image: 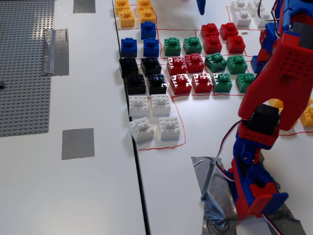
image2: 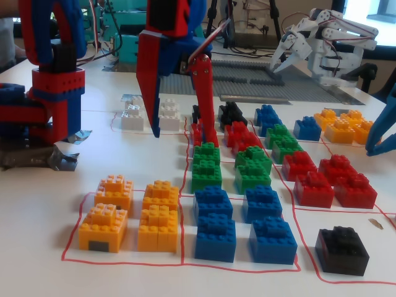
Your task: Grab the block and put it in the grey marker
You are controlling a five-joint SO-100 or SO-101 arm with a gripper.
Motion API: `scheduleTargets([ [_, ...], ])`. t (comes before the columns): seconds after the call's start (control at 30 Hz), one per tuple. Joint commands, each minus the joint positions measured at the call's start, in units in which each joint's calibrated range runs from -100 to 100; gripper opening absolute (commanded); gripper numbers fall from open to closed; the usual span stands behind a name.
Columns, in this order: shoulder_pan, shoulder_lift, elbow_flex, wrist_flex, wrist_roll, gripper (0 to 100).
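Observation:
Several identical green bricks sit in a red-outlined group, seen in both fixed views (image: 223, 81) (image2: 206, 166). My gripper (image2: 182, 136) hangs open and empty, its red finger (image2: 204, 99) reaching down just behind the left green bricks, beside the red bricks (image2: 238, 133). The other jaw is wider and stands toward the white bricks (image2: 133, 119). In the other fixed view my red and blue arm (image: 286, 73) covers the gripper. The grey marker (image: 78, 143) is a flat matte patch on the left table, far from the bricks.
Around the greens sit orange (image2: 130, 216), blue (image2: 238, 219) and black (image: 142, 74) bricks. A studded grey baseplate (image: 24, 63) carries wrinkled silver tape (image: 55, 51). A second grey patch (image: 84, 6) lies at the top. A blue tip (image: 200, 7) of another device pokes in.

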Motion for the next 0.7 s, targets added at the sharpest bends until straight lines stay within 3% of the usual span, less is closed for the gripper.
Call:
scheduleTargets([
  [0.0, 0.6, -0.2, -5.8, 0.1, 0.5, 29],
  [0.67, -0.6, 11.2, -9.6, -6.0, 0.4, 29],
])
